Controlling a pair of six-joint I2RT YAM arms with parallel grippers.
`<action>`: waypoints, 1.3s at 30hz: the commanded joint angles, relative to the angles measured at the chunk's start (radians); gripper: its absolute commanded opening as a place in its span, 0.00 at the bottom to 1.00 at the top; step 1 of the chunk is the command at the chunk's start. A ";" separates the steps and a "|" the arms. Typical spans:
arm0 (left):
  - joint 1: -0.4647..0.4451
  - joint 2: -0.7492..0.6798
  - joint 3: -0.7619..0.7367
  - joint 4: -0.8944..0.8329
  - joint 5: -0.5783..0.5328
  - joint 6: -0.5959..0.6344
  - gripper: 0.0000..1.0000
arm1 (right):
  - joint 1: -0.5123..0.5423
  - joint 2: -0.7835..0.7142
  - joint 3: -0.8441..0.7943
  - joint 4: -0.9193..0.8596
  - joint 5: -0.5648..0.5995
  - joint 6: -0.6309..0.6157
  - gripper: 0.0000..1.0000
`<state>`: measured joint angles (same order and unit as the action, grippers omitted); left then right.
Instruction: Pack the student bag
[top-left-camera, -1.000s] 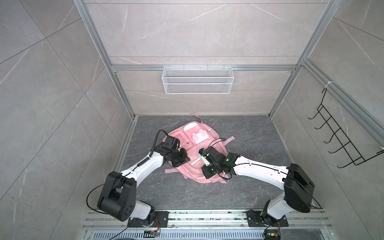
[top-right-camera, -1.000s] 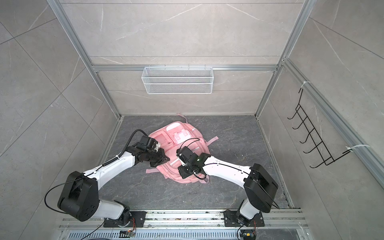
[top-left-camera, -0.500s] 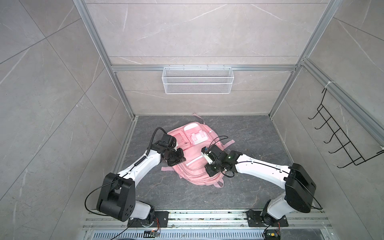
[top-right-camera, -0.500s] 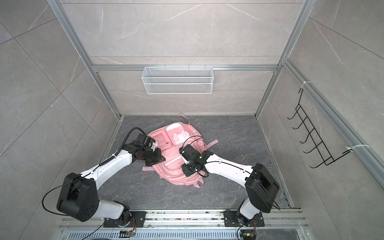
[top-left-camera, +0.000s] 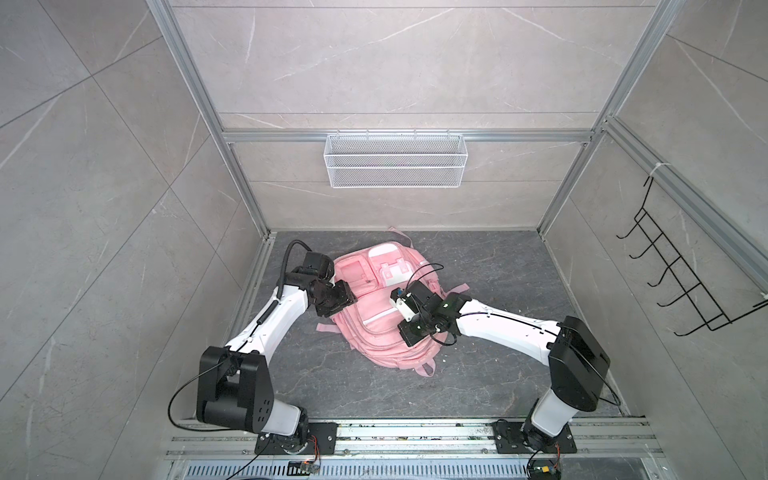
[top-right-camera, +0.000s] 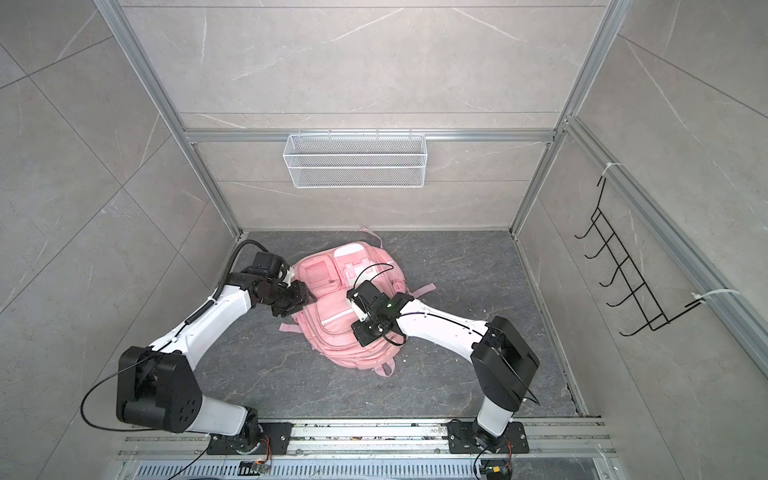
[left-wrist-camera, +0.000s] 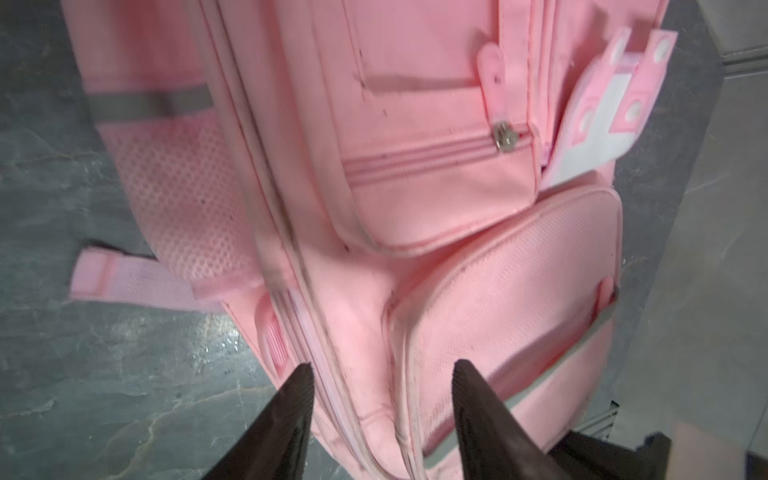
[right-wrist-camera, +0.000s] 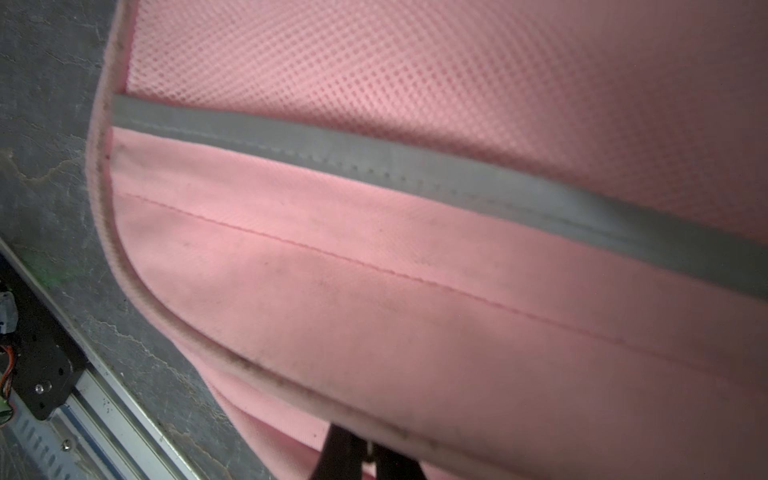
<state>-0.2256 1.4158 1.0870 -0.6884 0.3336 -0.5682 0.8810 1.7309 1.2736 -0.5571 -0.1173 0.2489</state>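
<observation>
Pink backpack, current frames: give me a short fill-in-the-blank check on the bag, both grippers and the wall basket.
1. The soft pink fabric backpack lies with its front pockets facing ____.
2. The left gripper, at the backpack's edge, is ____.
3. The right gripper is ____.
4. The white wire mesh basket hangs on the ____ wall.
Missing words: up; open; shut; back.

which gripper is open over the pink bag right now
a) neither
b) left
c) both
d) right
b: the left gripper has its fingers apart above the student bag, while the right gripper is shut on the bag's edge.
</observation>
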 joint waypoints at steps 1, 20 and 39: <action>-0.015 -0.106 -0.074 -0.021 0.092 -0.089 0.63 | 0.019 0.025 0.056 0.047 -0.043 -0.020 0.00; -0.108 -0.105 -0.218 0.155 0.034 -0.246 0.05 | 0.069 0.039 0.035 0.088 -0.138 0.000 0.00; 0.070 -0.089 -0.142 0.012 0.064 -0.046 0.00 | -0.122 -0.037 -0.045 0.029 -0.099 -0.016 0.00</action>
<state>-0.1932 1.3270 0.9073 -0.6418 0.4526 -0.6666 0.7898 1.7329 1.2293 -0.4889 -0.2424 0.2493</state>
